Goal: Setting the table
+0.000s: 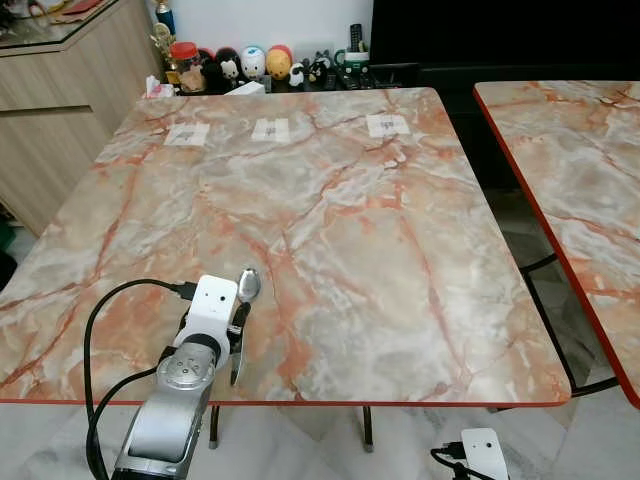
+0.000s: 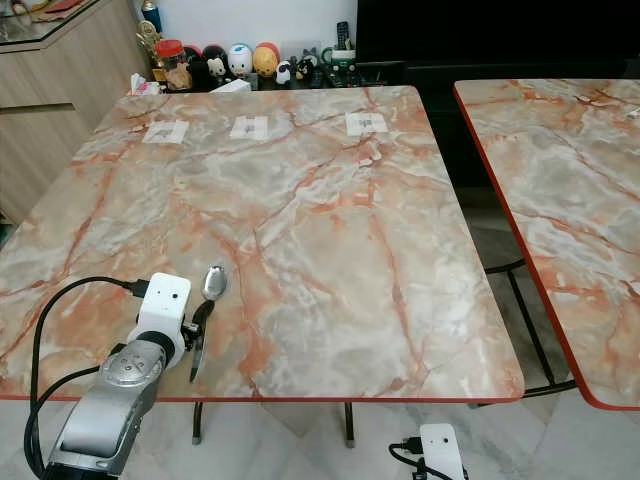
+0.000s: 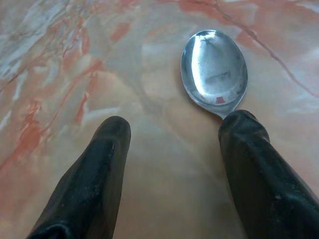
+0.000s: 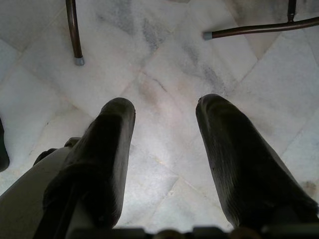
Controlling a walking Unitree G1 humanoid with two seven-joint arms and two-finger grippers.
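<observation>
A metal spoon point(image 1: 247, 287) lies on the marble table point(image 1: 360, 220) near its front left corner, bowl pointing away from me. My left gripper point(image 3: 174, 130) hovers low over it and is open. One finger point(image 3: 259, 169) lies along the spoon's handle and hides most of it; the other finger point(image 3: 94, 174) rests apart over bare tabletop. The spoon's bowl point(image 3: 214, 67) shows just past the fingertip. My right gripper point(image 4: 164, 109) hangs open below the table's front edge, over the white floor, holding nothing.
Three small paper labels point(image 1: 270, 129) lie along the table's far edge. Toy figures and jars point(image 1: 250, 65) stand on a low shelf behind it. A second marble table point(image 1: 590, 170) is at the right, a wooden cabinet point(image 1: 60, 100) at the left.
</observation>
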